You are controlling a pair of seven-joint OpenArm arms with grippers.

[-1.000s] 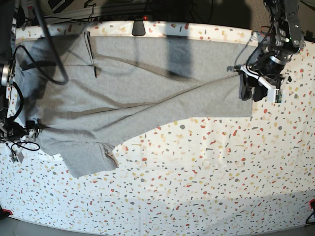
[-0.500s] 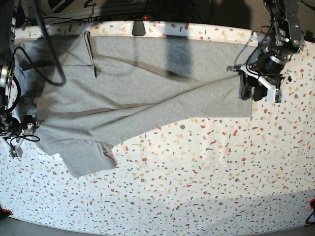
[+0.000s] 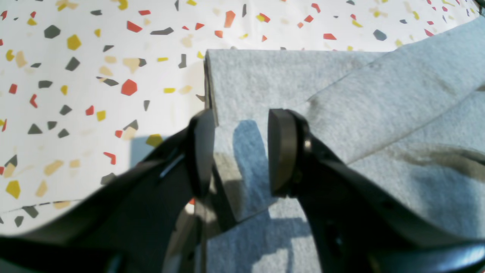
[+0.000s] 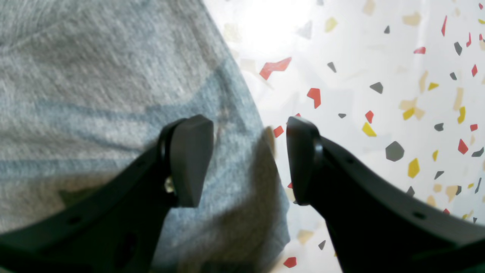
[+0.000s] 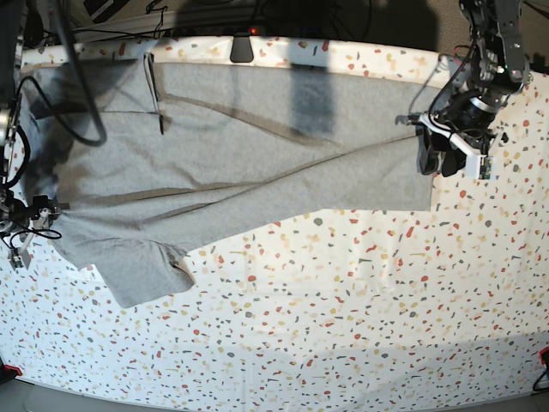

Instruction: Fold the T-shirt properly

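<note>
On the speckled tabletop point(image 5: 360, 292), the left gripper point(image 3: 238, 151) and right gripper point(image 4: 248, 161) are standing part-open, each straddling a T-shirt point(image 5: 240, 163) edge; both should be closing together.

The T-shirt point(image 5: 232, 163) is heather-grey and large, and it lies spread out over the far half of the bench, with its plain side up. It is not flat: long creases run across it in a slanting direction, and one part of the cloth is folded over another. One short sleeve point(image 5: 141, 270) sticks out toward the near side at the base view's left end. At the opposite end the straight edge point(image 3: 212, 87) of the cloth shows as a double layer. The cloth point(image 4: 113, 87) at the left end looks soft and a little blurred, with its edge curving.
</note>
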